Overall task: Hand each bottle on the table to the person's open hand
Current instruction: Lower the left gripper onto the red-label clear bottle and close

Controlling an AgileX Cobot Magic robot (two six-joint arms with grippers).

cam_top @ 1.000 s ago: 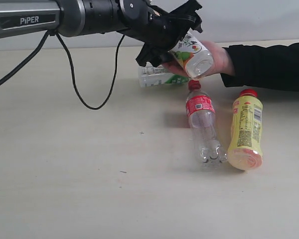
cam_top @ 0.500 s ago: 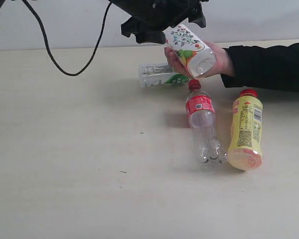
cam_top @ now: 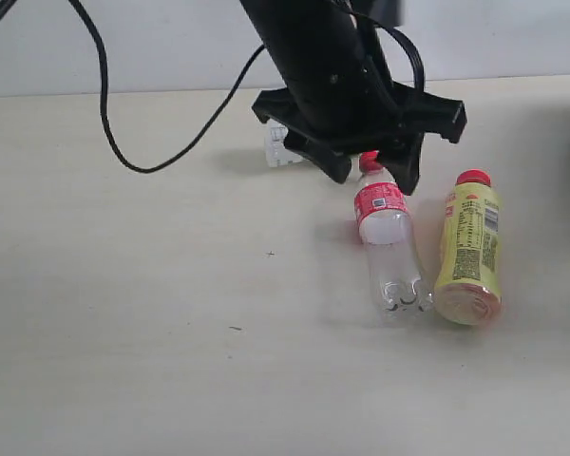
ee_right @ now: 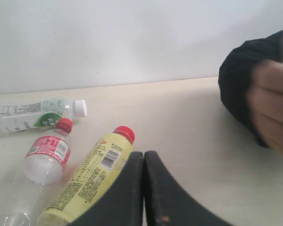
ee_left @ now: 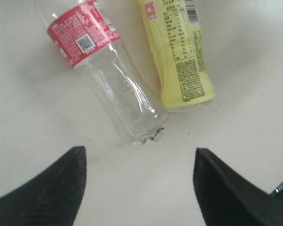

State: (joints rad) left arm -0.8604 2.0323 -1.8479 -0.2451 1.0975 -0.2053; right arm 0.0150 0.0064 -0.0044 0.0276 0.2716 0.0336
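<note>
Over the cap end of the red-label bottle (cam_top: 388,242), your left gripper (cam_top: 371,171) hangs with its jaws spread wide and nothing between them. From the left wrist camera you see both black fingertips (ee_left: 56,188) apart above the bare table (cam_top: 123,332), with that bottle's clear base just beyond them.

The red-label bottle lies on its side on the table, red cap toward the far wall. Just beside it, on the side away from the black cable (cam_top: 123,133), lies the yellow bottle (cam_top: 468,249), roughly parallel and capped in red. Their bases come so close that you cannot tell whether they touch.

Past the red-label bottle's cap, the green-white bottle (ee_right: 40,115) lies crosswise with its white cap near the red one. In the exterior view the arm hides all but its base.

Your right gripper (ee_right: 144,188) has its fingers pressed together, holding nothing, well above the table.

Well apart from the red-label bottle, beyond the yellow one, the person's hand (ee_right: 273,108) shows at a black sleeve (ee_right: 240,89). It is too blurred to tell whether it is open or holds anything.
</note>
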